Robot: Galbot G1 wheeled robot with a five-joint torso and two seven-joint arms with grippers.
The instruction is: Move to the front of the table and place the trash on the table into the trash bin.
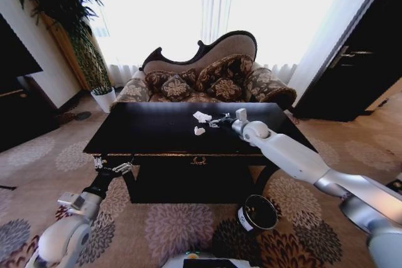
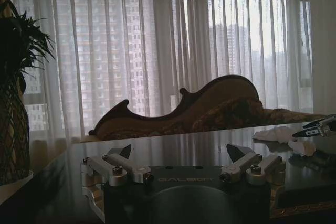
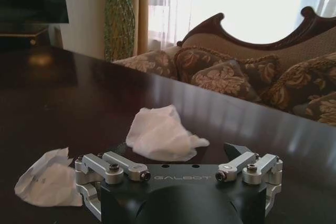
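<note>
Reaching out over the table (image 1: 151, 131), your right gripper (image 1: 220, 121) is hovering low above the glossy top with its jaws spread wide and nothing between them. In the right wrist view a crumpled white paper wad (image 3: 163, 134) is lying on the table just ahead of the open jaws, roughly centred, so you are lining up well for a grab. Keep the fingers wide, ease down until the tips are nearly brushing the table, and close on the thick middle of the wad, not its loose flap. A second wad (image 3: 48, 178) is sitting on the table just beside the first, outside the jaws; leave it for another pass. Your left gripper (image 1: 115, 169), also open and empty, is waiting at the table's front left corner. The trash bin (image 1: 257, 213) is standing on the carpet in front of the table, under your right arm.
</note>
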